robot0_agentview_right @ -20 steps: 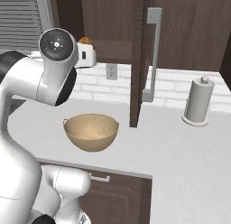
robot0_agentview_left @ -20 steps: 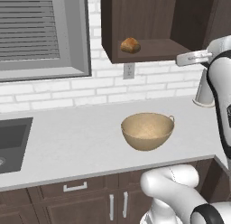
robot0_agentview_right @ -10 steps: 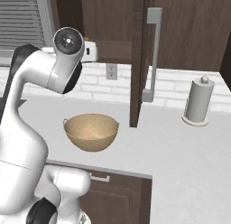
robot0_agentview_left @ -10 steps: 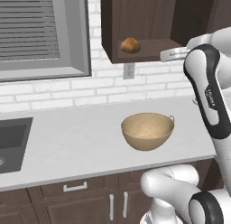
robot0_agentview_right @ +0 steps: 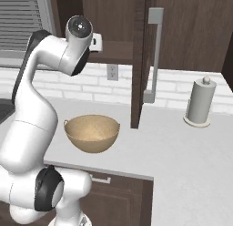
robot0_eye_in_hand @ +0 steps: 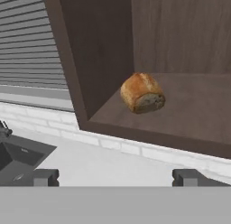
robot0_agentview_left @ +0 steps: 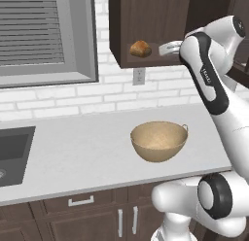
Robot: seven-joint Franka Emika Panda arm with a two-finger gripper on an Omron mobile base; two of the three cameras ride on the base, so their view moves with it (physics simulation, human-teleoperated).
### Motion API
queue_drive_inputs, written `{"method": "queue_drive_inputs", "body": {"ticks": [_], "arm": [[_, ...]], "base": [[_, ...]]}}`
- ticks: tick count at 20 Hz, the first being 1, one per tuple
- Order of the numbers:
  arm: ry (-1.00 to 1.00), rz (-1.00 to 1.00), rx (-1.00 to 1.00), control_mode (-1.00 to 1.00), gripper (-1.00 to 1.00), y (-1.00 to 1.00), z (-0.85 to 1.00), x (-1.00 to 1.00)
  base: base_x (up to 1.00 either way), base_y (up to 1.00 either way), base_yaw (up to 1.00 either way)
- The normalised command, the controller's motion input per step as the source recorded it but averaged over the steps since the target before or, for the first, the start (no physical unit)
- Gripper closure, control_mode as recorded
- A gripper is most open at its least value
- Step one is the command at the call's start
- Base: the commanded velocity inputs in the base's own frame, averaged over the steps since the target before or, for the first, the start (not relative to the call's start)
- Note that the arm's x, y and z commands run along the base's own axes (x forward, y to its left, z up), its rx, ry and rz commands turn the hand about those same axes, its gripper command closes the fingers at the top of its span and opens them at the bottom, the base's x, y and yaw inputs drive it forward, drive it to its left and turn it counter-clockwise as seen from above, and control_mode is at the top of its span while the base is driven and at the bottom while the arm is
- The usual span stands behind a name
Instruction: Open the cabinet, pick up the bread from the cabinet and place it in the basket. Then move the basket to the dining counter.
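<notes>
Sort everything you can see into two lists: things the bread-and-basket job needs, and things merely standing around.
Needed: cabinet, bread, basket, open gripper.
Standing around: sink, paper towel roll, window blind, wall socket.

My arm is glossy white, built of rounded, tube-like links. Dark grey to black collars ring its joints, and a long dark band runs down the link just behind the gripper [robot0_agentview_left: 168,48]. That band carries small pale lettering, too small for me to read. Further back from the gripper, a round dark cap with a small pale centre closes one joint. The gripper body is pale grey-white. Its fingertips [robot0_eye_in_hand: 43,177] are small, square, dark grey blocks.
</notes>
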Motion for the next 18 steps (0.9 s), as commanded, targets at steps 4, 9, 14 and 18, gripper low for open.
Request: {"method": "queue_drive_inputs", "body": {"ticks": [4, 9, 14, 18], "arm": [[0.00, 0.02, -0.01, -1.00, -1.00, 0.29, -0.15, 0.64], [0.00, 0.02, 0.00, -1.00, -1.00, 0.12, -0.13, 0.61], [0.00, 0.01, 0.00, -1.00, -1.00, 0.00, -0.02, 0.42], [0.00, 0.01, 0.00, -1.00, -1.00, 0.00, 0.00, 0.37]], "base": [[0.00, 0.00, 0.00], [0.00, 0.00, 0.00], [0.00, 0.00, 0.00], [0.00, 0.00, 0.00]]}}
